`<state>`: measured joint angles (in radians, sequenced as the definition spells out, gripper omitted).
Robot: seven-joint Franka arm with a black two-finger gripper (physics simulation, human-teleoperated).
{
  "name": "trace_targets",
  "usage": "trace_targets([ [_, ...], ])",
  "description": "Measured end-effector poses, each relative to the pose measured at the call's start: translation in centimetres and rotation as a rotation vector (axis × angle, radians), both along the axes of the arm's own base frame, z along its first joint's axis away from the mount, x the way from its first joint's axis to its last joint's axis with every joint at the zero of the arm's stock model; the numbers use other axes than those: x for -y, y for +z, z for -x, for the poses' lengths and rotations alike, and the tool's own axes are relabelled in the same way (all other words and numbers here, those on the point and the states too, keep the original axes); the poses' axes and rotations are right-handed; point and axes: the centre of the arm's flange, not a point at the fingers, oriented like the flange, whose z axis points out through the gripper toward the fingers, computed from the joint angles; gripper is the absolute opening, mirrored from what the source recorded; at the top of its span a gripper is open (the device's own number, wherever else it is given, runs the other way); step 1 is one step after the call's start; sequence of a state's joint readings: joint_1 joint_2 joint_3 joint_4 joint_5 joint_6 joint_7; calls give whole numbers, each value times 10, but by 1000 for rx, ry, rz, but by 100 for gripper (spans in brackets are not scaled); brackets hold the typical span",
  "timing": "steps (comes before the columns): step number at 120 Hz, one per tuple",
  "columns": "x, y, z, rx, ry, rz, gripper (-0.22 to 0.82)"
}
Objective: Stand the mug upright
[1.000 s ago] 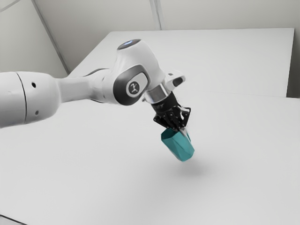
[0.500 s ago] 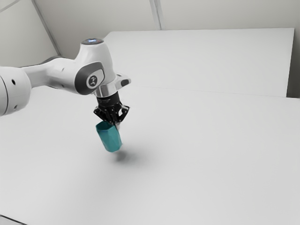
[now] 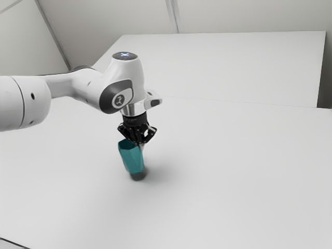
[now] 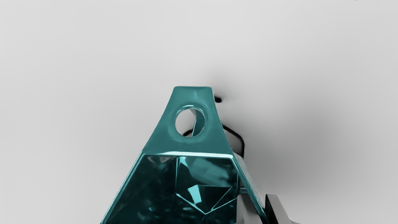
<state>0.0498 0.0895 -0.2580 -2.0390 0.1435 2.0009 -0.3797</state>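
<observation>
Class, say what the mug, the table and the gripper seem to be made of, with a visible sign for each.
Mug: glossy, perhaps glazed ceramic or plastic; its rim and facets catch bright streaks.
Table: smooth, matt, perhaps laminate or painted board; soft shadows, no visible grain.
Gripper: probably metal or hard plastic; black body, dull grey fingertips.

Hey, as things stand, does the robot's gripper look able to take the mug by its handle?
Probably not yet: the gripper is shut on the wall of the mug, one finger inside, one outside, so it would likely have to let go first. The handle itself looks free.
</observation>
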Motion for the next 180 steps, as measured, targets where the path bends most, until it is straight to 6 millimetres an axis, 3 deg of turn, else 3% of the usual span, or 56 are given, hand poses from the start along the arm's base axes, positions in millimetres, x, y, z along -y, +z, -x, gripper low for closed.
trace_targets([
  [21, -1, -10, -1, -16, 2, -1, -18],
  [52, -20, -15, -4, -29, 28, -13, -18],
  [92, -19, -10, -10, -1, 25, -8, -18],
  [139, -12, -22, -19, 23, 21, 18, -18],
  [180, -6, -14, -22, 39, 16, 44, 29],
])
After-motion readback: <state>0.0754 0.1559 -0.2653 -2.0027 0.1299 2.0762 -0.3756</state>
